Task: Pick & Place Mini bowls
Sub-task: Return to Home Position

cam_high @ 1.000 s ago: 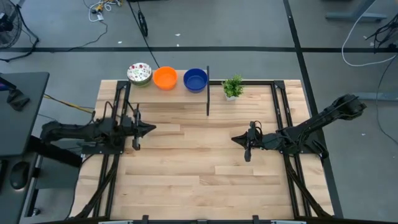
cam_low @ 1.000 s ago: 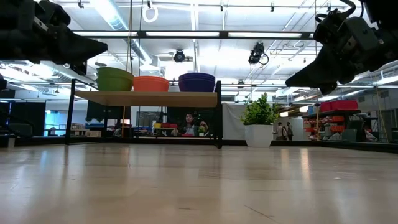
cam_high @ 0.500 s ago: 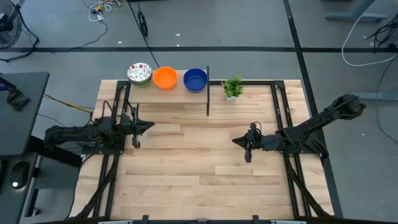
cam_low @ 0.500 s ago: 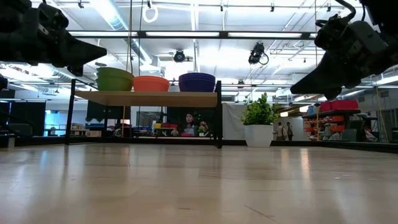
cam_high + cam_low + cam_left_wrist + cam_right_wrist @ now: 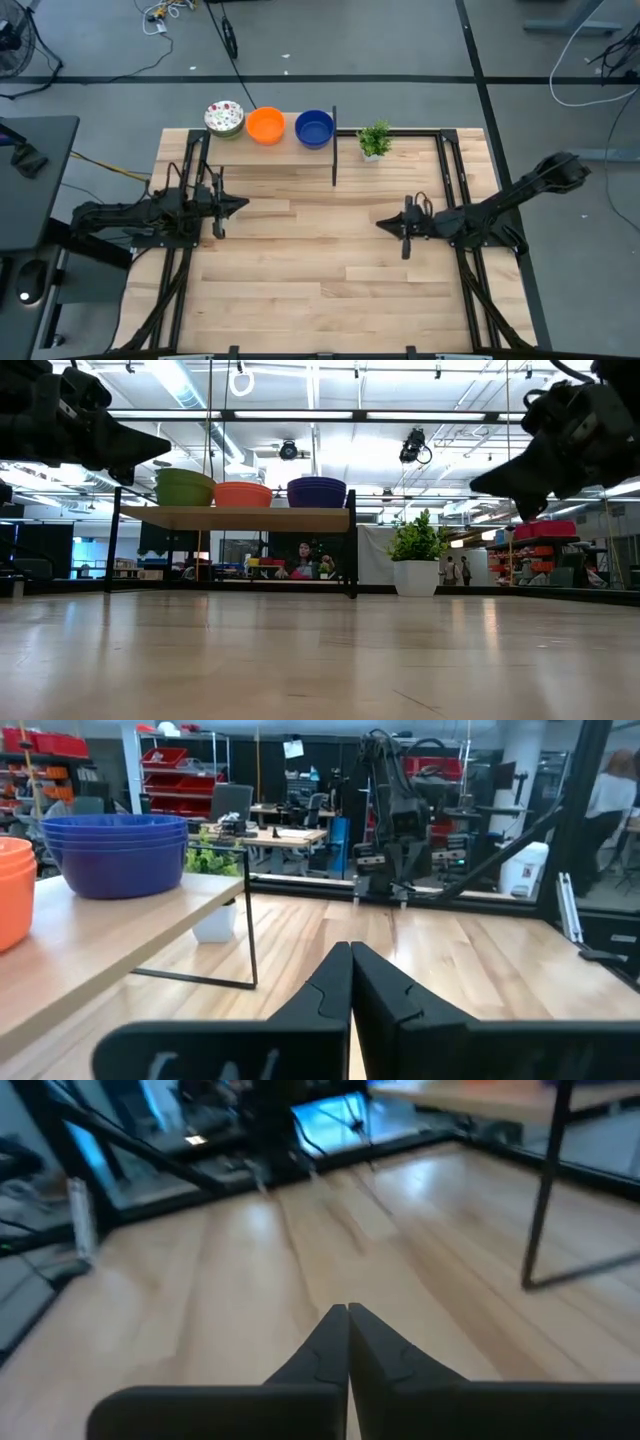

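Three stacks of mini bowls stand in a row on a low wooden shelf (image 5: 270,145) at the table's far edge: floral white (image 5: 224,117), orange (image 5: 265,125) and blue (image 5: 314,128). In the low view they show as green-walled (image 5: 185,487), orange (image 5: 243,494) and blue (image 5: 317,491). My left gripper (image 5: 245,204) hovers shut above the table's left half, near of the shelf and pointing right; its wrist view shows the shut gripper (image 5: 351,948) beside the blue stack (image 5: 112,853). My right gripper (image 5: 380,224) hovers shut over the right half, pointing left, fingers closed (image 5: 348,1310). Neither holds anything.
A small green potted plant (image 5: 375,140) stands on the table right of the shelf. The shelf's thin black legs (image 5: 334,150) reach down to the table. Black frame rails (image 5: 455,180) run along the left and right sides. Bare wood (image 5: 310,250) lies between the arms.
My right gripper has barely moved, staying shut. The bowls have not moved.
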